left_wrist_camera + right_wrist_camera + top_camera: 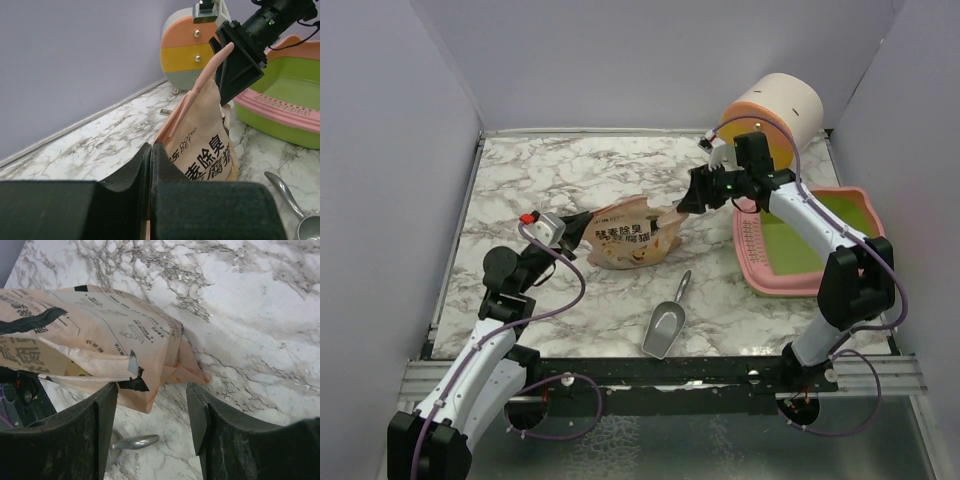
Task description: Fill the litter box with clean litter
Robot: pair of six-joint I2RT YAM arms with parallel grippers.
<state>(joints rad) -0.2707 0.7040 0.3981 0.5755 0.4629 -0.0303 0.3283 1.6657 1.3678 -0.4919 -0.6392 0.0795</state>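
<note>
1. top external view: litter box point(757, 262) sits at right, green floor bare; nothing poured in yet.
2. left gripper point(151, 150) is clamped on the bag point(205, 135) edge.
3. right gripper point(152, 395) gapes around its corner, holding nothing.

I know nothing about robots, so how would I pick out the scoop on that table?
Look at the marble table, near its front edge, about midway across. There the scoop lies flat, in front of the paper bag and left of the pink litter box. It alone is shiny silver metal, with a thin handle.
</note>
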